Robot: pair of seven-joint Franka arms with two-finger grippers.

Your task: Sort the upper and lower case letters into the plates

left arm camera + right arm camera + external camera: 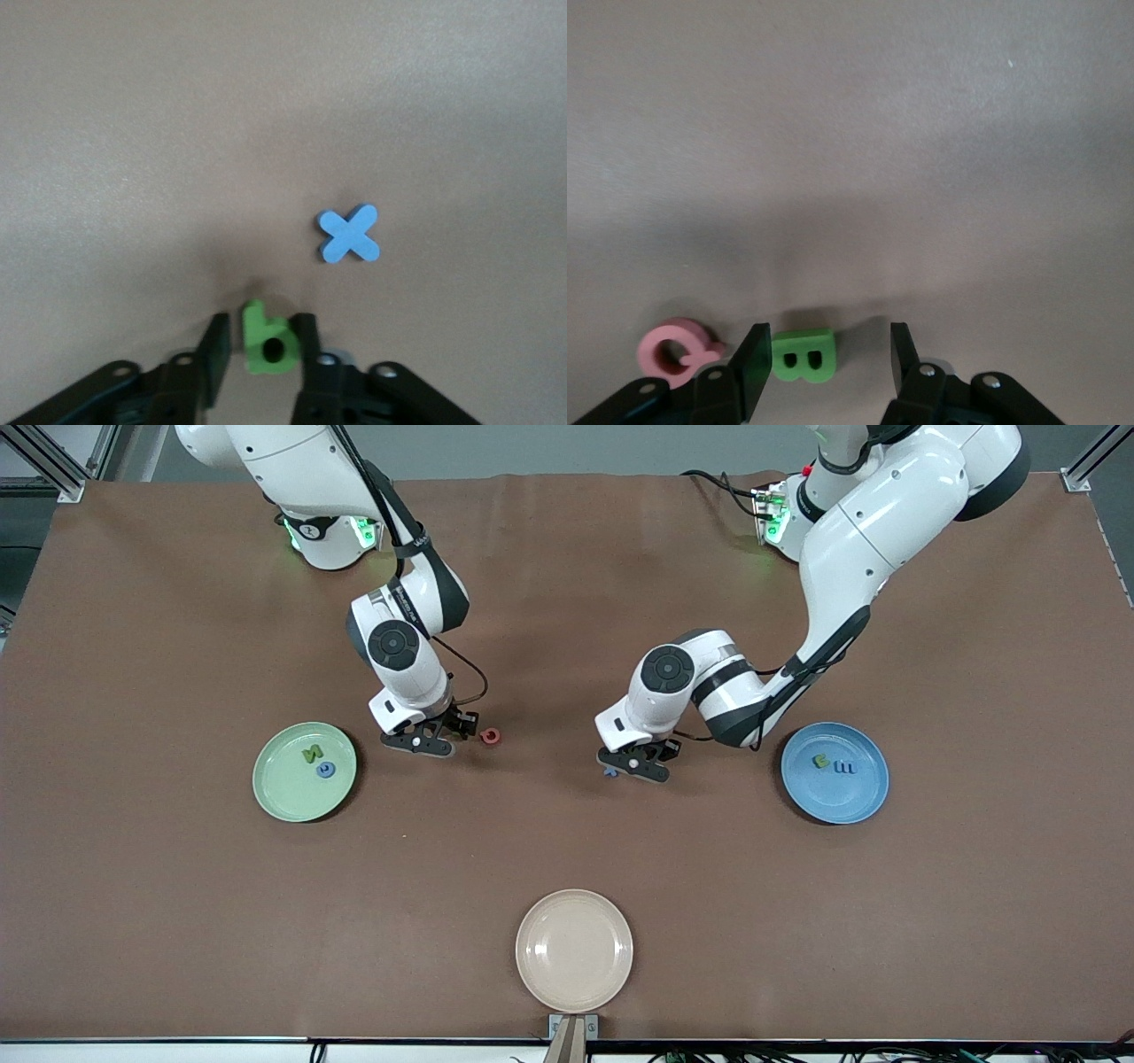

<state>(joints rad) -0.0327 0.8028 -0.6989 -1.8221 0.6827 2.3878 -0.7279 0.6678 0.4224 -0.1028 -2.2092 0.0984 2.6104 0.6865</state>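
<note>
I see my right gripper [824,354] down on the brown table [567,850], fingers apart around a green foam letter B [803,356], pale green round plate [304,771] at its nine o'clock. My left gripper [263,347] has its fingers nearly shut on a green foam letter b [267,342], blue round plate [834,772] at its three o'clock.

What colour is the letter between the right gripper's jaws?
Green; the letter B, clearest in the right wrist view.

Brown table under even light

A brown mat [567,850] with faint creases covered the whole table. Aluminium frame posts [53,465] stood at its corners, grey floor [576,447] showed past them, and cables [797,1056] ran along its white edge.
</note>
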